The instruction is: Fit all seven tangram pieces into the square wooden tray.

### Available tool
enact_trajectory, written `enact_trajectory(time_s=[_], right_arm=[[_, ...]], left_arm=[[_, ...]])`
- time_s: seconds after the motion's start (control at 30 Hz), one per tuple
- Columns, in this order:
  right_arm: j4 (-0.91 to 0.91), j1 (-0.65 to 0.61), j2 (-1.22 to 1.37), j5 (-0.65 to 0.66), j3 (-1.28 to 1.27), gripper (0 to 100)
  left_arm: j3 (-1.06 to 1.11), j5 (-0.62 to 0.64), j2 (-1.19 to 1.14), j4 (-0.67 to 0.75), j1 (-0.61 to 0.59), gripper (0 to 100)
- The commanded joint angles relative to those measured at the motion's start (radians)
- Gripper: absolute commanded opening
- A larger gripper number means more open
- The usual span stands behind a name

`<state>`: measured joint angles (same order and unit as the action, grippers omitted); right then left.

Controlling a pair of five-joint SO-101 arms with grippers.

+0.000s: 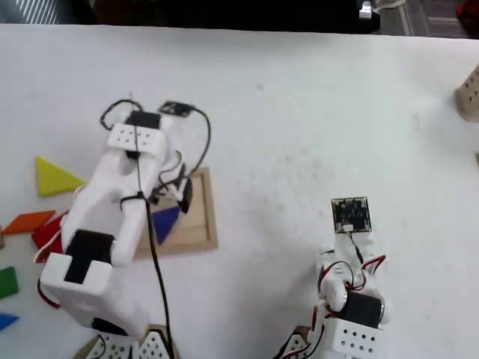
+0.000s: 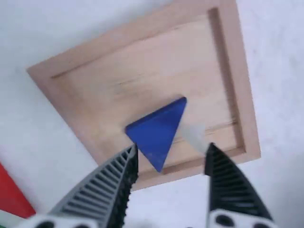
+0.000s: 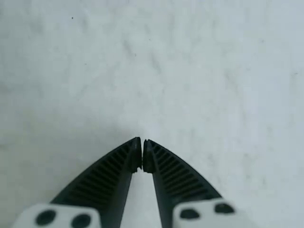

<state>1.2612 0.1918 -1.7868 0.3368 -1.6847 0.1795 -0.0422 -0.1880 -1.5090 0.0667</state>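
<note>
Your left gripper [image 2: 171,148] hangs with jaws wide over the blue triangle [image 2: 159,130] lying flat in the tray [image 2: 142,35] near one rim; judge it light, stiff and smooth, so pinch across its thin edges, while your right gripper [image 3: 142,154] sits closed over the table [image 3: 190,71].

Bare tray floor [image 2: 142,71] (blue triangle [image 2: 159,128] aside)
</note>
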Motion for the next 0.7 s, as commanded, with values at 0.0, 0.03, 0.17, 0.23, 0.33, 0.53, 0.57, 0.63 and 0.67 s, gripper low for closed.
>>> enact_trajectory(time_s=[0.0, 0.03, 0.17, 0.23, 0.33, 0.53, 0.57, 0.63, 0.67], right_arm=[[0.005, 0.007, -0.012, 0.009, -0.006, 1.8], [0.005, 0.007, -0.012, 0.009, -0.006, 1.8], [0.005, 0.007, -0.012, 0.009, -0.006, 1.8], [0.005, 0.007, -0.012, 0.009, -0.006, 1.9], [0.005, 0.007, -0.012, 0.009, -0.006, 1.9], [0.005, 0.007, -0.012, 0.009, -0.006, 1.9], [0.005, 0.007, -0.012, 0.009, -0.006, 1.9], [0.005, 0.007, -0.012, 0.009, -0.006, 1.9], [0.005, 0.007, -0.012, 0.009, -0.006, 1.9]], left_arm=[[-0.044, 0.018, 0.067, 0.014, -0.105, 34], [-0.061, 0.018, 0.067, 0.011, -0.128, 34], [-0.121, 0.018, 0.067, -0.061, -0.131, 29], [-0.123, 0.017, 0.067, -0.091, -0.074, 25], [-0.084, -0.006, 0.067, -0.087, 0.036, 15], [0.071, -0.038, 0.068, 0.021, 0.185, 7], [0.083, -0.04, 0.07, 0.029, 0.191, 7], [0.097, -0.052, 0.076, 0.04, 0.193, 5], [0.107, -0.089, 0.088, 0.052, 0.193, 2]])
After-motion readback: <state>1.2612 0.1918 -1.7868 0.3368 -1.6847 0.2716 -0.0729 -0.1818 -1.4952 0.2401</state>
